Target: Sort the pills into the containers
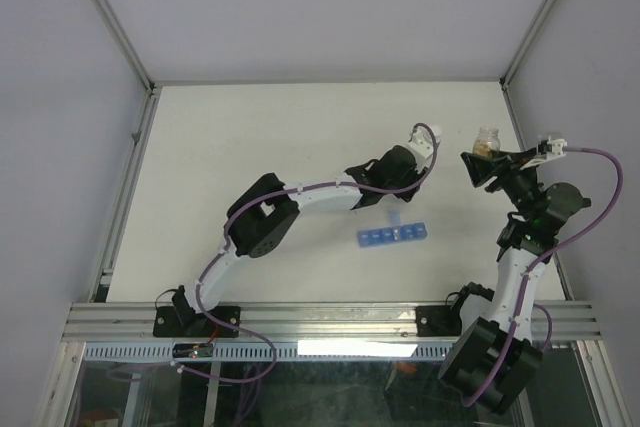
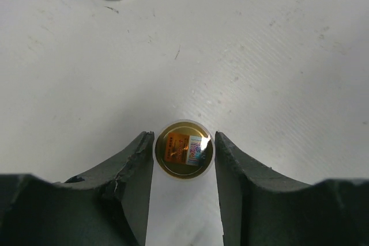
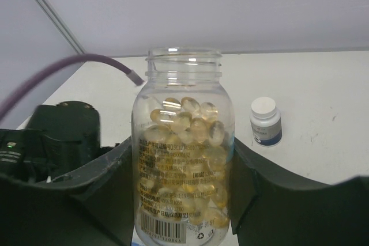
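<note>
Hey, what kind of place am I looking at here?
Probably a robotics lab test cell: a white table boxed in by plain panels and aluminium framing, with bench-mounted arms, the right gripper holding an open capsule bottle, the left gripper a gold lid.

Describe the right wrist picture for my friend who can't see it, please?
An open clear bottle holding yellow capsules is upright, gripped between the dark fingers of the right gripper. Behind it, to the right, a small white-capped bottle stands on the white table.
</note>
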Motion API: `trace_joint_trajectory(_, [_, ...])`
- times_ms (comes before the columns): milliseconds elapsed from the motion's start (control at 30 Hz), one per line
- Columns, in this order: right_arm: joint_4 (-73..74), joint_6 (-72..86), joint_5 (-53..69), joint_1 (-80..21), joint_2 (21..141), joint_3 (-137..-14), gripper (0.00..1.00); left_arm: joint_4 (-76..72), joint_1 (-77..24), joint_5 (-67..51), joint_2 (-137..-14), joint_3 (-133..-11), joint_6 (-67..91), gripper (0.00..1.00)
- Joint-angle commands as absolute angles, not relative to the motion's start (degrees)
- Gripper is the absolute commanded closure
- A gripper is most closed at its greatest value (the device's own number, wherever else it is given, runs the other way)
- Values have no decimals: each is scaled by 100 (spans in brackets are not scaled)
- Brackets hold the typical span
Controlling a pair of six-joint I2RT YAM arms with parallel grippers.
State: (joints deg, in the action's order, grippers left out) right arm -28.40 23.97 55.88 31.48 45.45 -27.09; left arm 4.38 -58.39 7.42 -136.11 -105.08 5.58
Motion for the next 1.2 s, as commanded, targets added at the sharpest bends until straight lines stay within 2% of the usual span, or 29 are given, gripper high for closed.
trace_joint_trajectory(0, [-3131, 2457, 5792, 3219, 4568, -2897, 100, -551, -5693, 300, -12304, -9705, 973, 68])
trace_joint_trajectory(167, [-3149, 2473, 6074, 3217, 4655, -2893, 100, -1306, -5417, -252, -11190, -8112, 1428, 68])
trace_joint_trajectory(333, [-3050, 2326, 6636, 3063, 4845, -2988, 100, -2684, -4739, -1629, -9951, -6319, 2527, 69])
trace_joint_trajectory(533, [-1821, 1087, 7059, 2289, 4984, -3375, 100, -4129, -4110, -2867, -8939, -4949, 3526, 69])
trace_joint_trajectory(767, [-327, -468, 7533, 1253, 5262, -3783, 100, -5320, -3819, -3851, -8516, -4364, 4682, 69])
trace_joint_trajectory(933, [889, -1844, 7294, 661, 5365, -4128, 100, -5684, -3823, -4148, -8492, -4398, 5148, 68])
trace_joint_trajectory(1167, [1637, -2810, 7060, 38, 5325, -4277, 100, -6272, -3830, -4389, -8942, -4619, 5845, 68])
